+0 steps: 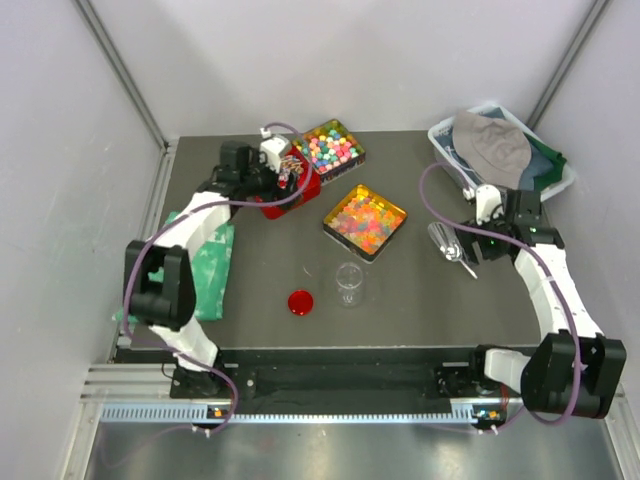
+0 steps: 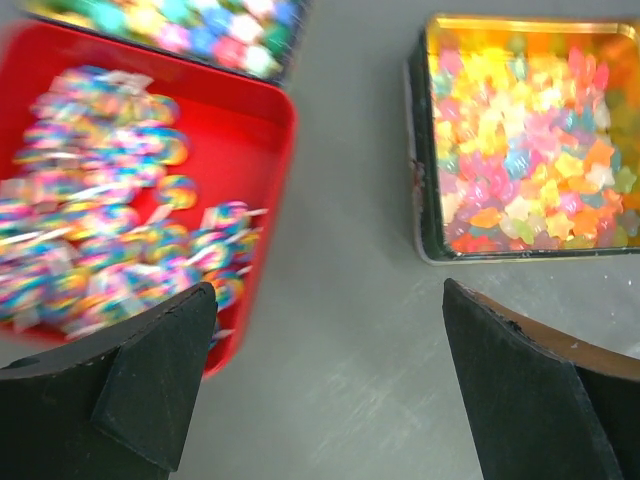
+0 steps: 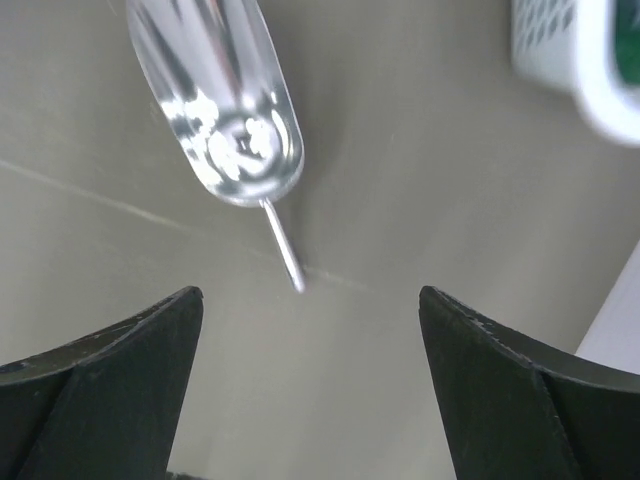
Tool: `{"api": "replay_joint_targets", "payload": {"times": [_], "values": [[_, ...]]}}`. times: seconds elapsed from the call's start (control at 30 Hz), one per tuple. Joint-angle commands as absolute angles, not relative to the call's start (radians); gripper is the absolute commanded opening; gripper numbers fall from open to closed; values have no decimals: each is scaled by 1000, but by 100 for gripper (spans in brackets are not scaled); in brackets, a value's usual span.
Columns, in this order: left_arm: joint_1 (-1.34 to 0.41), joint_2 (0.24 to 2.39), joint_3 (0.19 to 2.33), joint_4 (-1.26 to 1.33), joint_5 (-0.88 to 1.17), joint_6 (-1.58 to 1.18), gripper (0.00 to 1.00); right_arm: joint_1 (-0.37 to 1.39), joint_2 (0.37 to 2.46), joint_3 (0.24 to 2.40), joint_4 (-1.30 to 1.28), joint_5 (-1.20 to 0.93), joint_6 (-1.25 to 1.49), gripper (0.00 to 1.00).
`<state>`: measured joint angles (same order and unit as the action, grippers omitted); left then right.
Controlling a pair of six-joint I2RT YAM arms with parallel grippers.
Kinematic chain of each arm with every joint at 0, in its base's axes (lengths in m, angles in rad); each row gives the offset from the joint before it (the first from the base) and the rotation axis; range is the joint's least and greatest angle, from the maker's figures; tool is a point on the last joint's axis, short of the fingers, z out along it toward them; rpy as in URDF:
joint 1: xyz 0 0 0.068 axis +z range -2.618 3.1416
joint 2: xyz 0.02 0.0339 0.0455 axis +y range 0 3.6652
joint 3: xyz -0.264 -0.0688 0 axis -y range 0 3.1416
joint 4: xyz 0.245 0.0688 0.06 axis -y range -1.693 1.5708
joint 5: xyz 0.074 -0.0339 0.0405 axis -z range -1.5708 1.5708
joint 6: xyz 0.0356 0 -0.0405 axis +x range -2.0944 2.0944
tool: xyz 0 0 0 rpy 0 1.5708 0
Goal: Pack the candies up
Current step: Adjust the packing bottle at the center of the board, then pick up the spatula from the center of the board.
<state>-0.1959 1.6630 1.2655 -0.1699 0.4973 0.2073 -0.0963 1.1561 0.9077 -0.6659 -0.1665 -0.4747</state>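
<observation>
Two end effectors: left end effector (image 2: pixel 325 300) and right end effector (image 3: pixel 310 295), both spread apart.
Candies (image 1: pixel 365 218): three lots: gold tin (image 1: pixel 347 243), worktop centre; another tin, at the back; red tray, by the left end effector.
Worktop (image 1: pixel 420 300): dark grey; one jar (image 1: pixel 350 283), one lid (image 1: pixel 300 302), one scoop (image 1: pixel 445 242).
Walls (image 1: pixel 350 60): white.

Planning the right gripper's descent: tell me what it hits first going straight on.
The right gripper would likely meet the scoop handle first, lying on the table between its open jaws.
</observation>
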Motion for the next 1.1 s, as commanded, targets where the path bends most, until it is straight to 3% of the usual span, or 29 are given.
{"api": "replay_joint_targets", "payload": {"times": [0.0,0.3,0.43,1.07], "values": [[-265,1772,1359,-112,512,193,99,-153,1160,865,-632,-253,-586,86],[-348,1925,1479,-121,503,164,99,-155,1201,747,-540,-291,-621,78],[-357,1914,1473,-120,505,160,99,-156,1264,715,-476,-301,-632,66],[-357,1871,1459,-164,505,156,99,-172,1368,663,-247,-368,-658,38]]}}
